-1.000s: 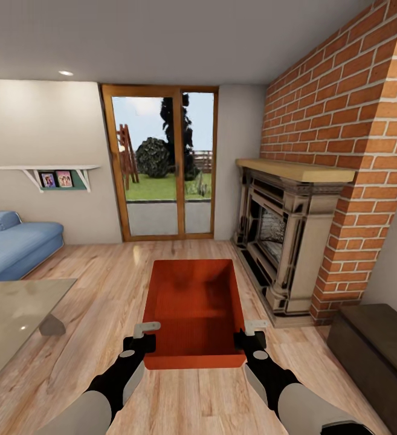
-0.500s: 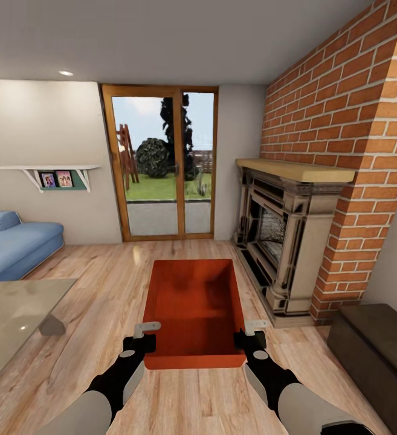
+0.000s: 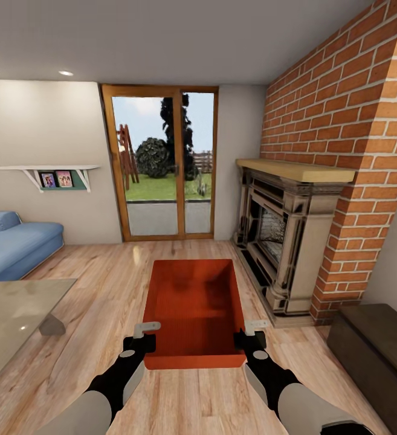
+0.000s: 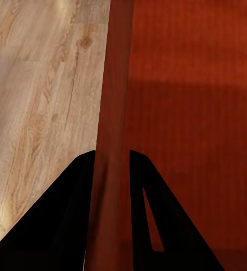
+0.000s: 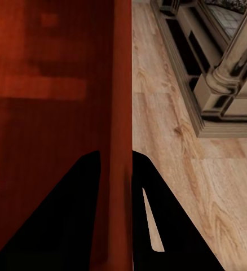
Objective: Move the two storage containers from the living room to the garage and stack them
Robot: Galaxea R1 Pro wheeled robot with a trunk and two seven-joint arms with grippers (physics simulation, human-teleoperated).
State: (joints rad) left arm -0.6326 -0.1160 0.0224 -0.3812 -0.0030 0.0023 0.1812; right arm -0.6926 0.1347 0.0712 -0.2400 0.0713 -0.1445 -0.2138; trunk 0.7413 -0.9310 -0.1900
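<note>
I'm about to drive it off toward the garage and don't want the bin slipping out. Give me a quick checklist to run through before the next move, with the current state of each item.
1. Left end effector straddles the side wall of the storage container, one finger each side: ok.
2. Right end effector straddles the opposite wall the same way: ok.
3. Fingers actually clamped tight on the walls: cannot tell.
4. Container sits level between the arms in the head view: ok.
5. Container lifted off the wood floor: cannot tell.
6. Room to turn: fireplace close on the right, glass table on the left: not ok, go carefully.
</note>
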